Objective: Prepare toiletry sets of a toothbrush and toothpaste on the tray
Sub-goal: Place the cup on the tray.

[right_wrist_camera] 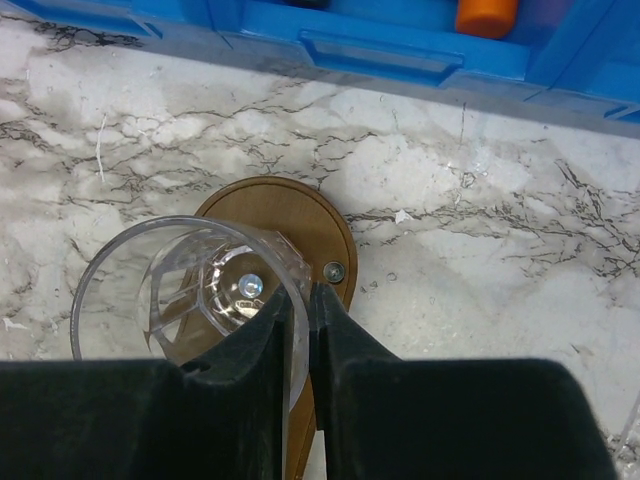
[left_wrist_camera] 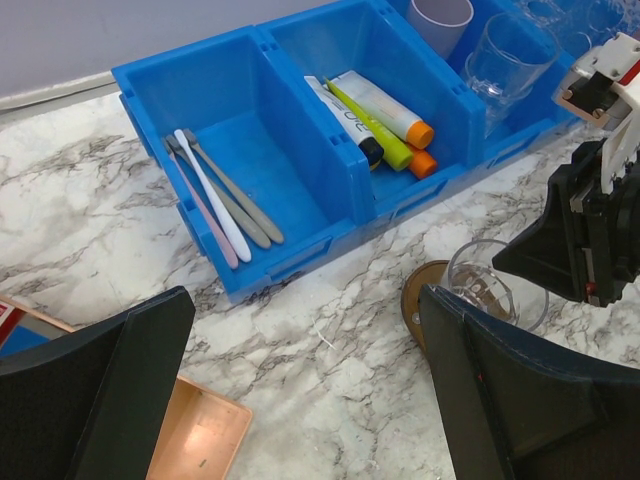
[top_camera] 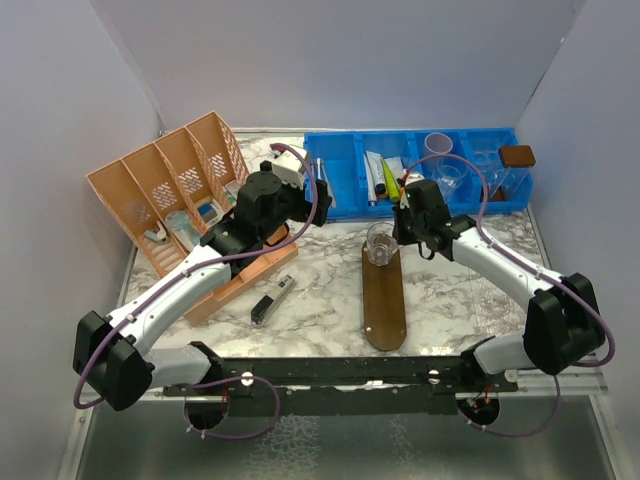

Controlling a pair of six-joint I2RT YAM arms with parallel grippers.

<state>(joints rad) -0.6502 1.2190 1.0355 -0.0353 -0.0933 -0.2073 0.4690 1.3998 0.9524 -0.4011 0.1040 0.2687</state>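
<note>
Wooden tray [top_camera: 385, 310]: on marble tabletop [top_camera: 330, 262], long axis 12 to 6 o'clock.
Clear tumbler [top_camera: 380, 243]: upright on tray's 12 o'clock end.
Right gripper [right_wrist_camera: 305, 325]: jaws narrow, pinching tumbler wall at 3 o'clock.
Left gripper [left_wrist_camera: 305, 300]: jaws wide, holding nothing, at tumbler's 10 o'clock.
Blue bin [left_wrist_camera: 190, 65]: at tabletop's 12 o'clock; toothbrushes [left_wrist_camera: 215, 195] and tubes [left_wrist_camera: 385, 110] in adjacent compartments.

Left tool [left_wrist_camera: 305, 330] wide open, right tool [right_wrist_camera: 305, 310] pinched
</note>
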